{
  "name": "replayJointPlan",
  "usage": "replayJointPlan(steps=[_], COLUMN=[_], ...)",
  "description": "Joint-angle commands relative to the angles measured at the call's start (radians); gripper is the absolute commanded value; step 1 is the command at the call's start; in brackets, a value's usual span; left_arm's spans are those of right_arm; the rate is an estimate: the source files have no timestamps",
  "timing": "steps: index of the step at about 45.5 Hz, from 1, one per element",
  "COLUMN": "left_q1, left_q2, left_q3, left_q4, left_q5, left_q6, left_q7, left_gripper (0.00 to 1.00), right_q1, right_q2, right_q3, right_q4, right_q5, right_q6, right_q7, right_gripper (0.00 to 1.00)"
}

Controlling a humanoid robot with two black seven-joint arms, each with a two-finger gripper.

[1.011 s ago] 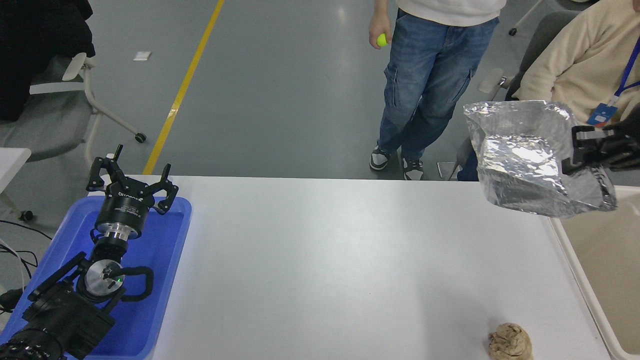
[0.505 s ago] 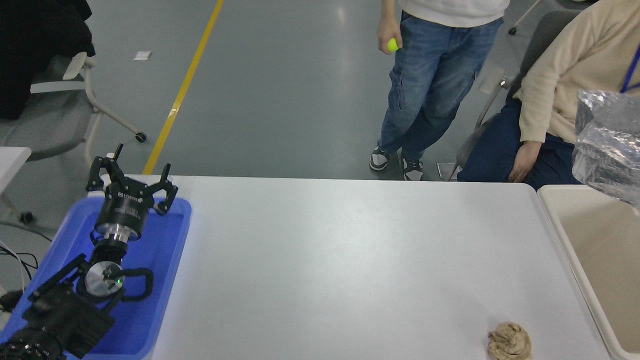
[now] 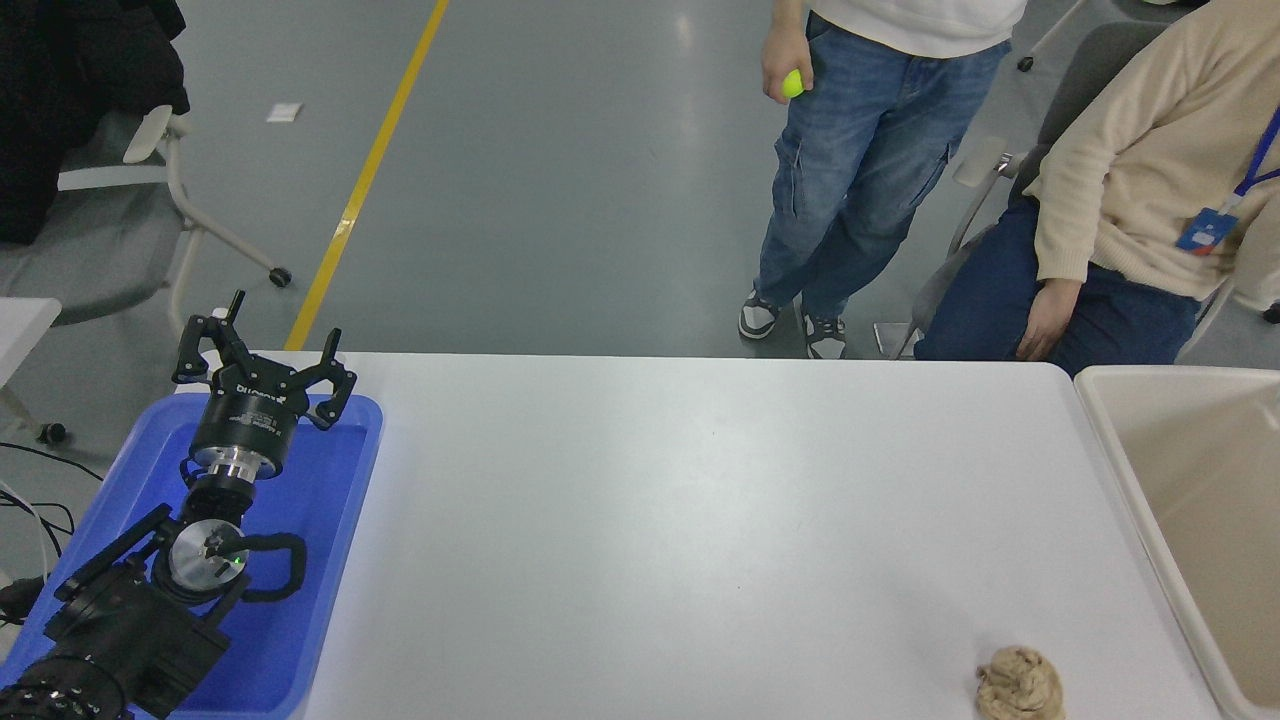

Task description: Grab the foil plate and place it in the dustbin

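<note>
Gone from view — foil plate and right arm; dustbin shows bare walls, left gripper spread over blue tray.

You have a single head view: high on the robot's side, facing forward and down over the white table, floor and people beyond its far edge.
</note>
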Motion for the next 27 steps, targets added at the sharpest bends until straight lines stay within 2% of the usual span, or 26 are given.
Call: replayJointPlan(steps=[1, 6, 19, 27], left_q1=[0.0, 0.0, 0.0, 0.0], left_q2=[0.0, 0.0, 0.0, 0.0], left_q3=[0.0, 0.0, 0.0, 0.0], left_q4=[0.0, 0.0, 0.0, 0.0], left_q5=[0.001, -0.001, 0.001, -0.001], left_q6=[0.001, 0.001, 0.001, 0.001], left_q7=[0.0, 0.0, 0.0, 0.0], left_gripper=[1.0, 1.0, 1.0, 1.0], right_q1=[-0.439, -0.528, -0.669, -0.701], right_q2=[0.169, 0.257, 0.386, 0.456], right_q3=[0.309, 0.35, 0.415, 0.428], right_q4=[-0.302, -0.392, -0.474, -0.549], right_q5=[0.006, 0.006, 0.008, 0.031], right_q6=[-0.049, -0.098, -0.352, -0.438], right_q7=[-0.003, -0.003, -0.009, -0.078], right_gripper=[0.0, 0.0, 0.0, 0.0])
